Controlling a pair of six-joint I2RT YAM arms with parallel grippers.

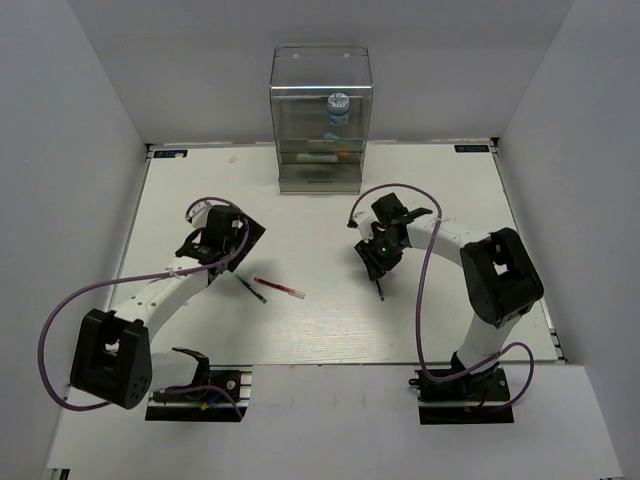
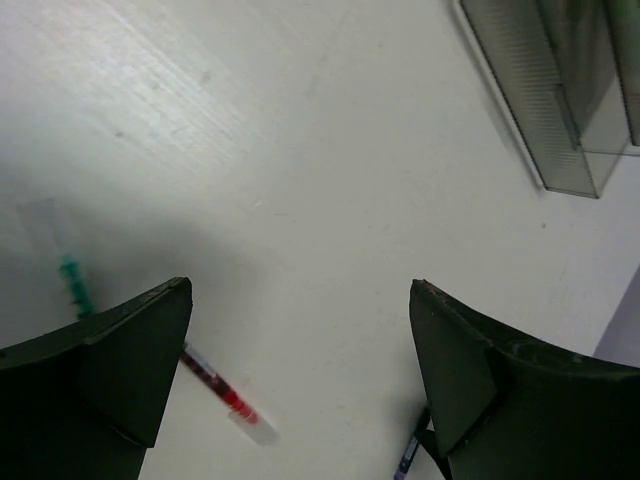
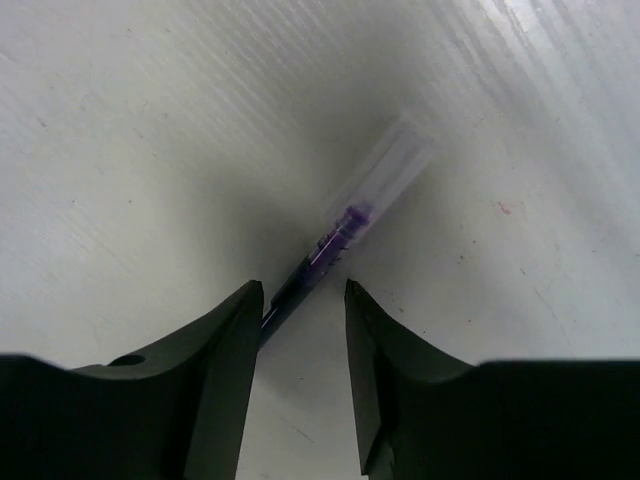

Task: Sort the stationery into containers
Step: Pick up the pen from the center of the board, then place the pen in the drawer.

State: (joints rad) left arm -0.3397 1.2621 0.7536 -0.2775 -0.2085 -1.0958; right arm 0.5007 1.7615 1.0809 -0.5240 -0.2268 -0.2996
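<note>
Dark pen lies between the fingers of right gripper, long axis running out ahead, slightly skewed; fingers narrow, not yet clamped. Left gripper wide, empty.

White links, black joints, purple cables, dark gripper fingers.

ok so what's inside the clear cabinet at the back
The clear cabinet holds a blue-white roll on an upper level and some coloured pens lower down. Reflections on its walls blur those, so their count cannot be told.
</note>
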